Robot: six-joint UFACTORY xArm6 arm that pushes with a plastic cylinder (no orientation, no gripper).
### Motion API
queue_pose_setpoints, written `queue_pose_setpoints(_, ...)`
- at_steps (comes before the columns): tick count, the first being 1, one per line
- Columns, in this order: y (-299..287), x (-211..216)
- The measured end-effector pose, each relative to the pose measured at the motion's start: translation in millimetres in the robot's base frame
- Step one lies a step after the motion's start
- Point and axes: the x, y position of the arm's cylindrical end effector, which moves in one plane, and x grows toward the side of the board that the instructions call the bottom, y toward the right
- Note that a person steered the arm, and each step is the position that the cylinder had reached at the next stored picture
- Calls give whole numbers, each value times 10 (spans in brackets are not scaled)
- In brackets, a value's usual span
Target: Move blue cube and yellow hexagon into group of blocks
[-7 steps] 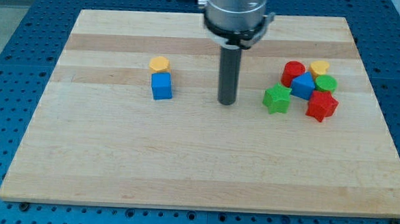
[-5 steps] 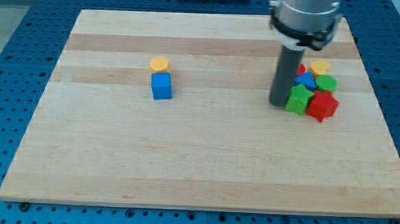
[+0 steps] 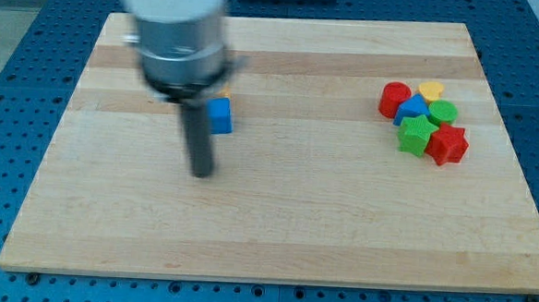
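Note:
The blue cube (image 3: 220,116) sits left of the board's middle, partly hidden by my rod. The yellow hexagon lies just above it, and only a sliver shows behind the rod's housing. My tip (image 3: 201,172) rests on the board just below and to the left of the blue cube, blurred by motion. The group of blocks is at the view's right: a red cylinder (image 3: 394,99), a yellow heart (image 3: 431,89), a blue block (image 3: 412,110), a green round block (image 3: 443,112), a green star (image 3: 417,135) and a red star (image 3: 448,145).
The wooden board (image 3: 275,216) lies on a blue perforated table (image 3: 4,109). The arm's grey housing (image 3: 178,35) covers the board's upper left part.
My tip has swept from beside the group at the right to the left, below the blue cube. The green and red stars sit slightly further right than before.

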Motion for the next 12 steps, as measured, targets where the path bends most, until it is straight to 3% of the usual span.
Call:
queue_pose_setpoints(1, -660, -332)
queue_pose_setpoints(2, -481, -575)
queue_pose_setpoints(4, 1156, -776)
queue_pose_setpoints(6, 69, -682)
queue_pose_setpoints(7, 141, -909)
queue_pose_setpoints(9, 1603, -979)
queue_pose_setpoints(10, 1758, -979)
queue_pose_setpoints(11, 1358, -1144)
queue_pose_setpoints(12, 1446, -1424)
